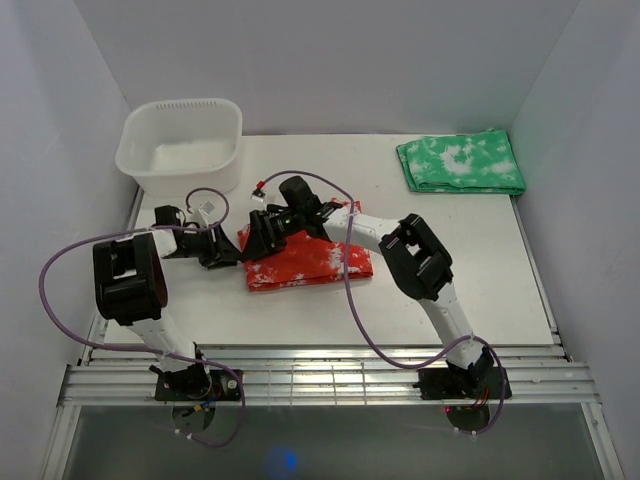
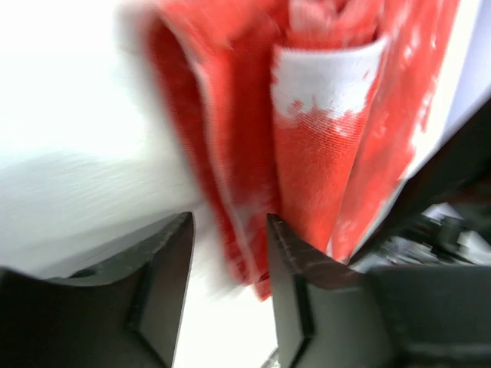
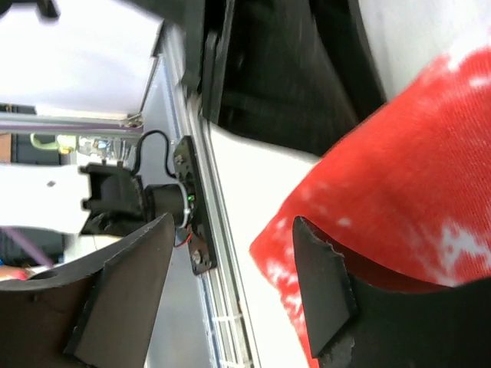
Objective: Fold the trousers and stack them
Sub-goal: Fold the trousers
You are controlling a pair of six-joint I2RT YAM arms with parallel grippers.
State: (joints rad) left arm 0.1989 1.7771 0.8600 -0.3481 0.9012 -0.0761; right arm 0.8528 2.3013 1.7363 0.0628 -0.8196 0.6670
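The trousers (image 1: 312, 260) lie folded into a thick red-orange and white bundle in the middle of the table. My left gripper (image 1: 230, 252) is at the bundle's left edge, low over the table. In the left wrist view its jaws (image 2: 229, 230) are open, and the folded layers of the trousers (image 2: 314, 153) stand just beyond the fingertips, one edge reaching between them. My right gripper (image 1: 258, 238) hovers over the bundle's near-left corner. In the right wrist view it (image 3: 230, 238) is open wide, with the trousers (image 3: 406, 192) beside and behind its right finger (image 3: 322, 291), not gripped.
A white tub (image 1: 182, 145) stands at the back left. A folded green cloth with white blotches (image 1: 462, 163) lies at the back right. White walls close in the table on three sides. A slotted metal rail (image 1: 320, 380) runs along the near edge.
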